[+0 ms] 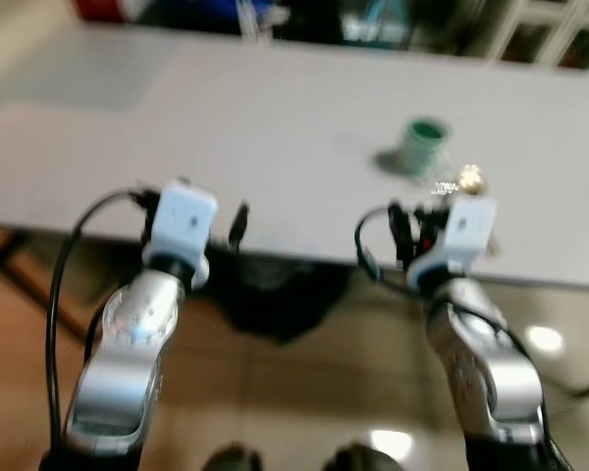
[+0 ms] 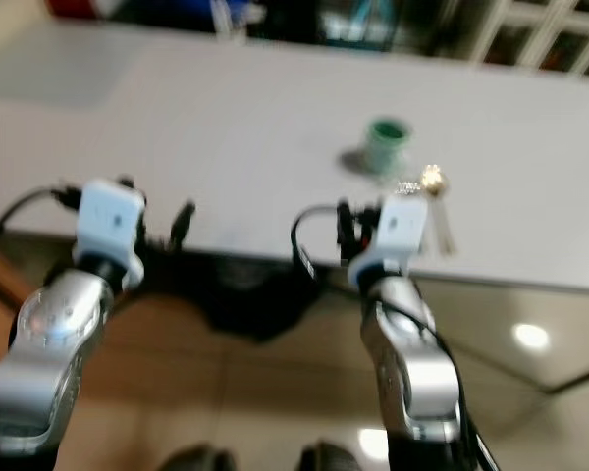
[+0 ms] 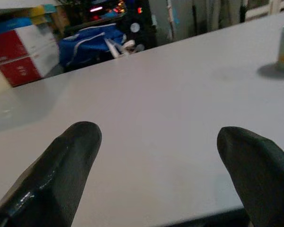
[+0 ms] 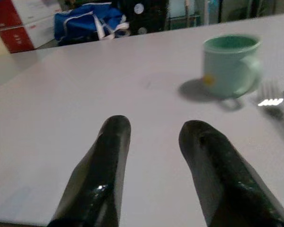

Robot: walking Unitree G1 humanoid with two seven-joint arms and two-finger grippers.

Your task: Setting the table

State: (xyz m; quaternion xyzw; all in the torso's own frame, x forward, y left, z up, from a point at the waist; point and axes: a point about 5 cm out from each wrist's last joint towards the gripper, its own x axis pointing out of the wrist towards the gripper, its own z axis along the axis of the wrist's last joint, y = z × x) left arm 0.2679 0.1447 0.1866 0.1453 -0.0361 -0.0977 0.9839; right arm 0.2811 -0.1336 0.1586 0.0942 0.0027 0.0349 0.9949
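Observation:
A pale green mug (image 1: 427,144) stands upright on the white table (image 1: 226,118), right of the middle. Just in front of it and to its right lie a silver fork (image 4: 270,97) and a gold-toned spoon (image 1: 470,179). My right gripper (image 4: 154,125) hovers over the table's near edge, open with nothing between its fingers, a short way in front of the mug and slightly left of it. My left gripper (image 3: 156,132) is also at the near edge, further left, with its fingers spread wide and empty over bare tabletop.
The table's front edge (image 1: 304,257) runs just ahead of both wrists, with brown floor below it. A dark shape (image 1: 265,294) sits under the table. Beyond the far side lie a blue bag (image 3: 92,40) and red-and-white boxes (image 3: 23,56).

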